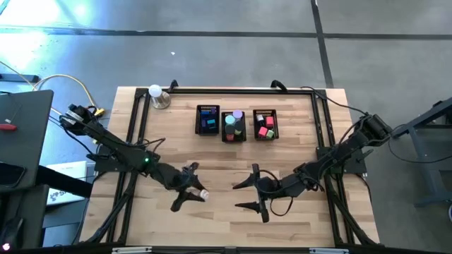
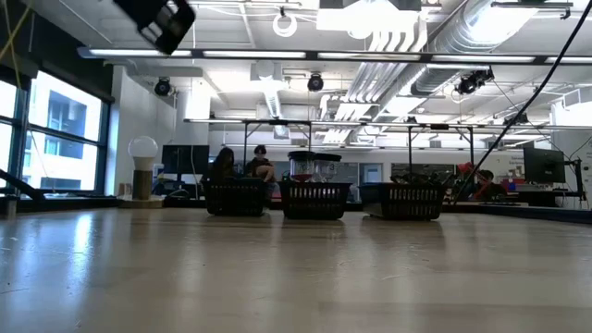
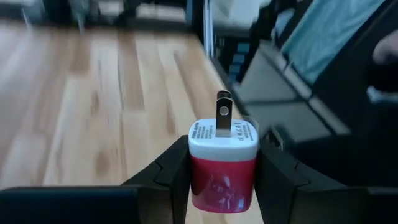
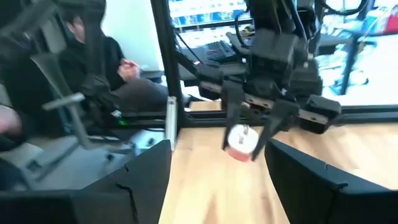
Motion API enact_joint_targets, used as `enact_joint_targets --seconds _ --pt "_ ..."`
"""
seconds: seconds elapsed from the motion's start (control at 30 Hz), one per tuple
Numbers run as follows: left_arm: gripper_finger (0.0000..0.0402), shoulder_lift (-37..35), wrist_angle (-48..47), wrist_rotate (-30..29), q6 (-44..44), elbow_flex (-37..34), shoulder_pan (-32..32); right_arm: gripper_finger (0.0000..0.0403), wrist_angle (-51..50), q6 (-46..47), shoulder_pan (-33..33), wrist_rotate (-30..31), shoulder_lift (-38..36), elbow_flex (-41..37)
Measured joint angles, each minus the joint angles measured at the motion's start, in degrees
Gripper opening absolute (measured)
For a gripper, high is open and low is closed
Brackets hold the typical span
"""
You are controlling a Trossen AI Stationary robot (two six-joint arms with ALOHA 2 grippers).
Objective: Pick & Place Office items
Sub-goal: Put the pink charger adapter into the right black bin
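Between my left gripper's [image 3: 222, 180] two dark fingers [image 3: 171, 174] sat a small pink-and-white plug adapter [image 3: 223, 163], one of the office items, clamped across its pink body. Its long axis ran out ahead of the fingers, white face and metal prongs pointing forward, away from my wrist, over the wooden table [image 1: 226, 219]. Seen from above, that piece showed as a pale speck [image 1: 203, 192] at the tip of my left gripper [image 1: 189, 189], over the front half of the table, left of center. My jaws were partly closed, pressed against both of its sides.

My right gripper [image 1: 251, 195] hovered just to the right, near the table's center, its fingers spread fairly wide with nothing between them. From my right wrist I looked across at the left gripper [image 4: 252, 134] and the adapter [image 4: 239, 142] it held.

I counted three black mesh bins [image 1: 207, 120] in a row at the back of the table, holding the other colored pieces, too small for me to count. One white ball on a metal base [image 1: 157, 94] stood at the back left corner. Two people [image 2: 242, 166] sat beyond the bins.
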Motion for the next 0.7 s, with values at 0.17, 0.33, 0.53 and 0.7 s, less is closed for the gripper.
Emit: enact_joint_targets --seconds 0.17,0.33,0.53,0.7 --pt "0.0125 0.0 8.6 0.0 3.9 0.0 2.1 0.0248 -1.5 -3.7 0.3 4.1 0.0 0.0" --pt "0.0125 0.0 20.4 -1.3 9.0 0.0 3.0 0.0248 -1.4 -3.3 -0.5 6.7 0.0 0.0" --pt "0.0125 -0.1 28.9 -6.5 10.3 0.0 4.6 0.0248 -1.6 -10.1 -1.2 8.9 0.0 0.0" --pt "0.0125 0.1 29.3 -6.1 -0.7 0.0 9.1 0.0248 -0.2 -29.5 0.4 14.0 0.0 0.0"
